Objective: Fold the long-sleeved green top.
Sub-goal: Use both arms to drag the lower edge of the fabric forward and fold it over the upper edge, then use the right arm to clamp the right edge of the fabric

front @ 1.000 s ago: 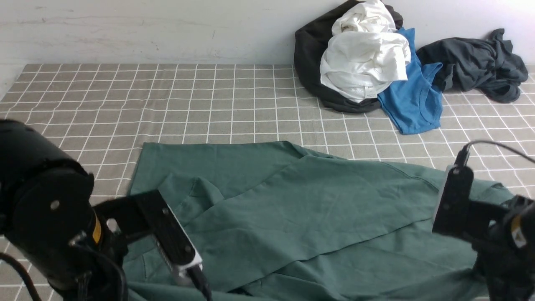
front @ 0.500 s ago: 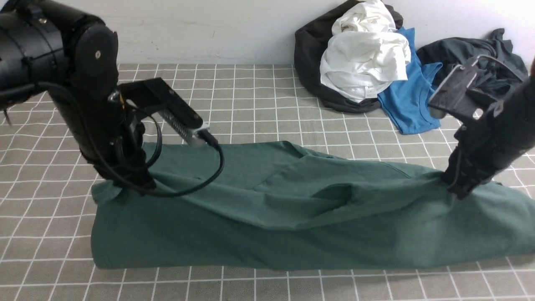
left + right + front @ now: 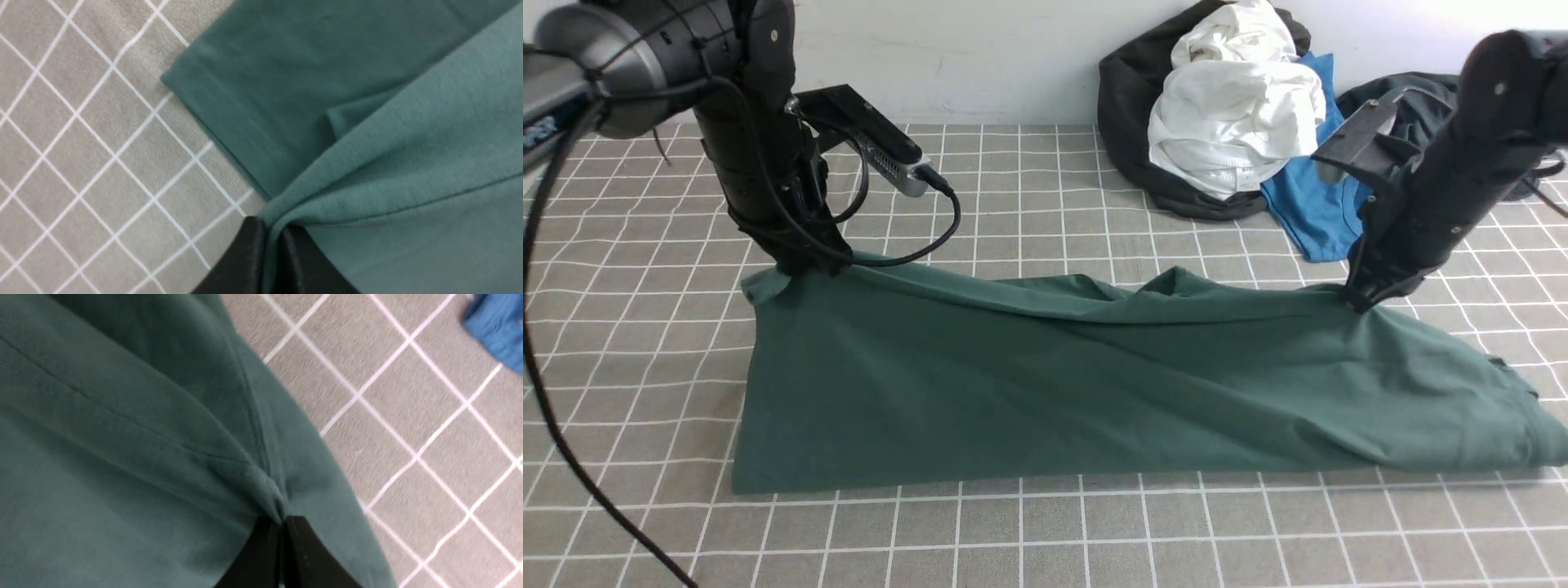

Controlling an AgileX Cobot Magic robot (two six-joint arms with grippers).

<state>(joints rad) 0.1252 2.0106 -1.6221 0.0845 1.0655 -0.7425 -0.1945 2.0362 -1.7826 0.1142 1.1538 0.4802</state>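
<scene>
The green long-sleeved top (image 3: 1054, 392) lies across the checked cloth, its near part folded over and stretched away from me. My left gripper (image 3: 809, 263) is shut on the top's far left edge. My right gripper (image 3: 1360, 300) is shut on the far right edge. Between them the lifted edge sags slightly. The left wrist view has green fabric (image 3: 367, 143) pinched in the black left gripper (image 3: 273, 228), with a flat layer of the top beneath. In the right wrist view, bunched green fabric (image 3: 143, 437) runs into the right gripper (image 3: 282, 520). Neck, label and logo are hidden.
A heap of clothes sits at the back right against the wall: a white garment (image 3: 1233, 106) on a black one (image 3: 1127, 98), a bright blue shirt (image 3: 1331, 196) and a dark charcoal-grey garment (image 3: 1429, 114) behind my right arm. The checked tablecloth (image 3: 1045, 539) runs to the near edge.
Both arms have swung from the near edge up and away from me, carrying the top's near edge over the rest of it. The garment now lies doubled over.
</scene>
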